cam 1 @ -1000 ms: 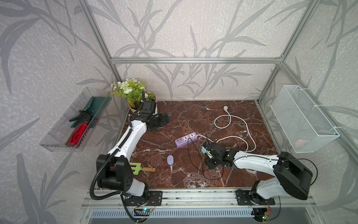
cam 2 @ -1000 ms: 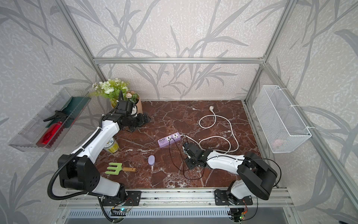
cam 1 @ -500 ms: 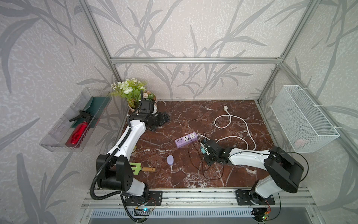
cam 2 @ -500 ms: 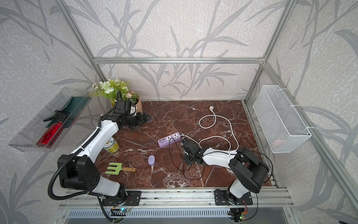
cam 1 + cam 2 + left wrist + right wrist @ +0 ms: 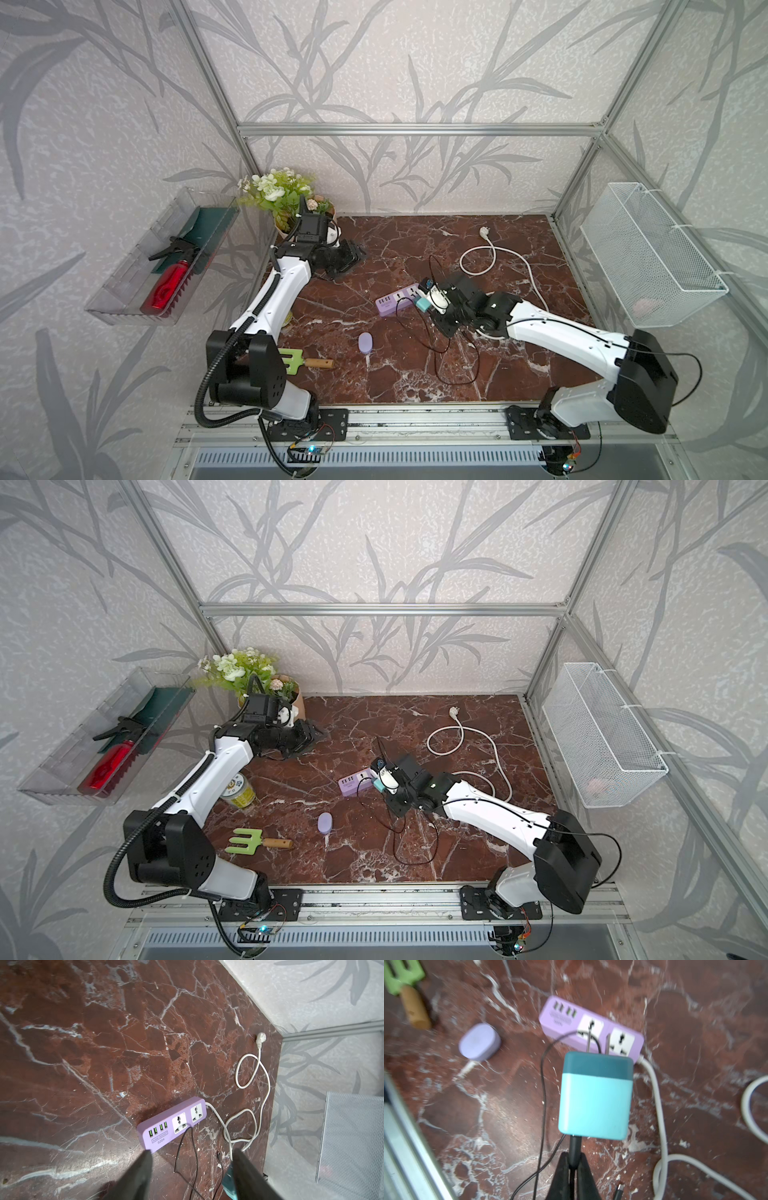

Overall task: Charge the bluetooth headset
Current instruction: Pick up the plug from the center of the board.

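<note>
Bluetooth headset [image 5: 365,343] is lying on the marble table [image 5: 415,241], toward the front, touching neither arm; the right wrist view is showing what the top views are leaving unclear: the right gripper [image 5: 573,1159] is clamping the black cable [image 5: 574,1145] just behind the teal adapter [image 5: 596,1101], prongs pointing at the power strip [image 5: 591,1026]; the left arm is stretching toward the flowers [image 5: 278,195], the left gripper [image 5: 191,1153] hanging parted and empty.

Green garden fork [image 5: 291,360], flower bouquet [image 5: 276,195], red spray bottle [image 5: 168,284], wire basket [image 5: 652,253]
</note>
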You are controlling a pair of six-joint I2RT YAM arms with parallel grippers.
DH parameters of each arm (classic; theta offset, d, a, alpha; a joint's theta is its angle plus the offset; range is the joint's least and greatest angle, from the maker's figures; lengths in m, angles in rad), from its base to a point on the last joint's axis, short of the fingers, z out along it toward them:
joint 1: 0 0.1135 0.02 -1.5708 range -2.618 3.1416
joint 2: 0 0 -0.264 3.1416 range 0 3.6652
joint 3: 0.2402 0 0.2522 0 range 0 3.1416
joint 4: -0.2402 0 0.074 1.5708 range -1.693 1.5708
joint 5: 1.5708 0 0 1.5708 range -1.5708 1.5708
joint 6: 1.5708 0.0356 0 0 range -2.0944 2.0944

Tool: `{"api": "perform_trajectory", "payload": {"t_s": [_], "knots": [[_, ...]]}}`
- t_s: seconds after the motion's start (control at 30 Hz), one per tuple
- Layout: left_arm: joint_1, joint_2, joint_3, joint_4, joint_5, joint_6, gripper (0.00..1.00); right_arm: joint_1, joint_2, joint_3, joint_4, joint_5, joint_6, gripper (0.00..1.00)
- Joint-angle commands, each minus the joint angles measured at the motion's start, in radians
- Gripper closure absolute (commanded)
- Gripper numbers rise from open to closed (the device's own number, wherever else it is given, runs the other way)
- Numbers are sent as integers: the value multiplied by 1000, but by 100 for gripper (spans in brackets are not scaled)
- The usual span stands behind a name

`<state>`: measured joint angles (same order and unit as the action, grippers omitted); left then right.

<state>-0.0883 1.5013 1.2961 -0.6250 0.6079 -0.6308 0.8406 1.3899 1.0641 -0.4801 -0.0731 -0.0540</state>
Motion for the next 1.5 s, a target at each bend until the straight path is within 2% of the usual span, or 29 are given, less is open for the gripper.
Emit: {"api": "perform_trajectory", "payload": {"t_s": [0.0, 0.03, 0.07, 0.13, 0.2, 0.27, 0.3, 0.43, 0.53, 0.6, 0.73, 0.83, 0.93, 1.03, 1.27, 1.37, 1.47], "knots": [[6, -24, -2, 69, 210, -29, 70, -14, -21, 106, -149, -138, -132, 100], [7, -29, -16, 107, 262, -44, 65, -18, -11, 150, -180, -166, -154, 100], [9, -31, -33, 157, 325, -64, 53, -21, 2, 194, -214, -190, -176, 100], [9, -36, -64, 264, 434, -118, 35, -24, 33, 271, -272, -235, -214, 100], [9, -44, -92, 366, 512, -181, 25, -26, 64, 334, -324, -270, -242, 100], [9, -69, -121, 456, 547, -224, 22, -26, 95, 390, -370, -290, -264, 100], [7, -83, -135, 489, 560, -238, 23, -27, 104, 407, -381, -291, -270, 100], [-9, -133, -193, 588, 610, -284, 40, -33, 137, 461, -397, -291, -294, 100], [-18, -163, -231, 588, 626, -282, 44, -47, 154, 491, -393, -298, -296, 100], [-25, -182, -256, 580, 620, -280, 42, -60, 162, 506, -383, -295, -291, 100], [-56, -200, -258, 494, 587, -227, 32, -77, 178, 532, -361, -270, -293, 100], [-90, -188, -224, 398, 549, -159, 31, -80, 189, 547, -351, -266, -300, 100], [-117, -170, -206, 386, 527, -150, 32, -81, 195, 559, -343, -268, -306, 100], [-145, -148, -193, 394, 512, -157, 46, -86, 193, 562, -342, -290, -313, 100], [-209, -117, -170, 416, 507, -173, 56, -110, 205, 571, -353, -326, -317, 100], [-227, -108, -166, 413, 496, -173, 72, -121, 205, 569, -339, -332, -313, 100], [-229, -108, -166, 413, 477, -175, 81, -136, 194, 554, -312, -328, -300, 97]]}}
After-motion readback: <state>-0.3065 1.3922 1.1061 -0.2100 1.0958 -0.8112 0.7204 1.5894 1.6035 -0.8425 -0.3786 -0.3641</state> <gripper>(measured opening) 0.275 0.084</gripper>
